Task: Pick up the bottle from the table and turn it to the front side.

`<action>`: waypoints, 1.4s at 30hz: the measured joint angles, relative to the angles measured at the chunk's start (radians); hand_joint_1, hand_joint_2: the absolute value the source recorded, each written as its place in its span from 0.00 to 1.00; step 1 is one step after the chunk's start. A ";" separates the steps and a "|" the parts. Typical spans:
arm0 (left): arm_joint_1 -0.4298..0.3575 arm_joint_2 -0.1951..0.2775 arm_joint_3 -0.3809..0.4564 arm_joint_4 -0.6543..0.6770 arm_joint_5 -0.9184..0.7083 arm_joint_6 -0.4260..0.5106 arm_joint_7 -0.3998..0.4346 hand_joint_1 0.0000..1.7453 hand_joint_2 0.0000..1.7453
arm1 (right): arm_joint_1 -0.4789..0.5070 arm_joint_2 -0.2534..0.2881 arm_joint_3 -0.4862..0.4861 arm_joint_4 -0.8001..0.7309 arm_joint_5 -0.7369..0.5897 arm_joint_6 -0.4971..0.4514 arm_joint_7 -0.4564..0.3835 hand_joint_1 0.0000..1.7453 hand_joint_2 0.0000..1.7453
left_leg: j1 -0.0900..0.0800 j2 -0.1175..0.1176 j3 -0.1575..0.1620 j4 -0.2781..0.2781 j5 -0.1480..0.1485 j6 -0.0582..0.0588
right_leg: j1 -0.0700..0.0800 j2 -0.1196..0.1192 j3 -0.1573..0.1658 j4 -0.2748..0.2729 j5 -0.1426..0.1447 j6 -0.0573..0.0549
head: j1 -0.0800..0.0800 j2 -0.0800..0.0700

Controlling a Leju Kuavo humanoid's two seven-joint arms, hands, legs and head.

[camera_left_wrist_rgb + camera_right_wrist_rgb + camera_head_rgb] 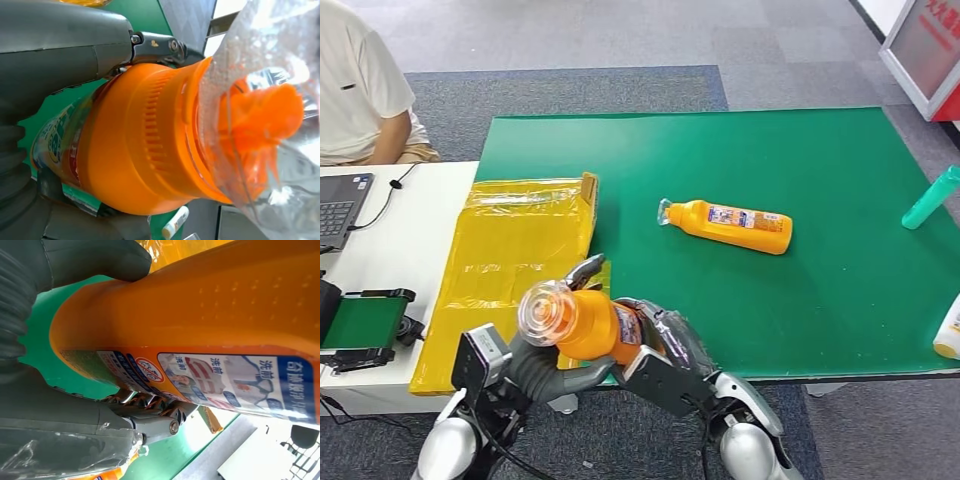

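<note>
held bottle point(588, 325) is off the counter point(773, 300), lying roughly level between both hands at the near edge, clear cap toward the robot's left. left hand point(546, 365) holds the neck/shoulder end, right hand point(663, 345) holds the base end. left wrist view: thumb point(64, 45) on one side of the shoulder, dark fingers point(56, 200) under the other side, so fingers are wrapped on it, not spread. right wrist view: thumb point(94, 257) over the body, fingers point(68, 430) under the label side, also clamped on it.

risks, as i judge them:
- two-hand hold on one rigid body. if either hand rolls it without the other loosening, hands fight each other and the bottle twists out or a grip slips.
- body is smooth plastic with a glossy label; right-hand fingers sit on the label, likely low friction when rotating.
- left hand is close to the clear cap point(264, 125); squeezing there could pop or crush it.
- bottle hangs at the counter's near edge; a drop may miss the green mat and go to the floor.
- label in right wrist view looks like the printed back panel, can't tell for sure which face is front, so over/under-rotation is possible.

count:
- orange bottles: 2, one held, one lying on the mat point(727, 225)
- teal bottle point(931, 198): 1, far right
- white bottle point(949, 330): 1, cut off at right edge
- yellow bags point(509, 270): one pile, can't count sheets
- laptop point(343, 205): 1
- person point(361, 85): 1, seated far left
</note>
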 joint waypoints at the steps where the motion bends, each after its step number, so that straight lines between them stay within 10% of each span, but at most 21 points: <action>1: -0.001 0.000 -0.001 0.000 0.000 0.000 0.000 1.00 1.00 | 0.001 0.000 0.000 0.000 -0.003 -0.001 0.000 1.00 1.00 | 0.000 0.000 0.000 0.000 0.000 0.000 | 0.000 0.000 0.000 0.000 0.000 0.000 | 0.000 0.000; 19: -0.003 0.009 -0.011 0.000 -0.051 0.009 -0.013 1.00 1.00 | 0.026 -0.008 -0.007 -0.045 0.004 -0.008 -0.003 1.00 1.00 | 0.000 0.000 0.000 0.000 0.000 0.000 | 0.000 0.000 0.000 0.000 0.000 0.000 | 0.000 0.000; 20: -0.003 0.009 -0.012 -0.001 -0.057 0.013 -0.016 1.00 1.00 | 0.027 -0.008 -0.007 -0.047 0.004 -0.008 -0.003 0.90 1.00 | 0.000 0.000 0.000 0.000 0.000 0.000 | 0.000 0.000 0.000 0.000 0.000 0.000 | 0.000 0.000; 24: 0.001 0.009 -0.015 -0.009 -0.092 0.043 -0.034 1.00 1.00 | 0.029 -0.008 -0.014 -0.058 -0.001 -0.013 -0.004 0.00 1.00 | 0.000 0.000 0.000 0.000 0.000 0.000 | 0.000 0.000 0.000 0.000 0.000 0.000 | 0.000 0.000; 42: 0.058 -0.043 0.103 -0.093 -0.610 0.227 -0.061 1.00 1.00 | 0.057 0.005 -0.110 -0.163 0.033 -0.042 0.019 0.00 1.00 | 0.000 0.000 0.000 0.000 0.000 0.000 | 0.000 0.000 0.000 0.000 0.000 0.000 | 0.000 0.000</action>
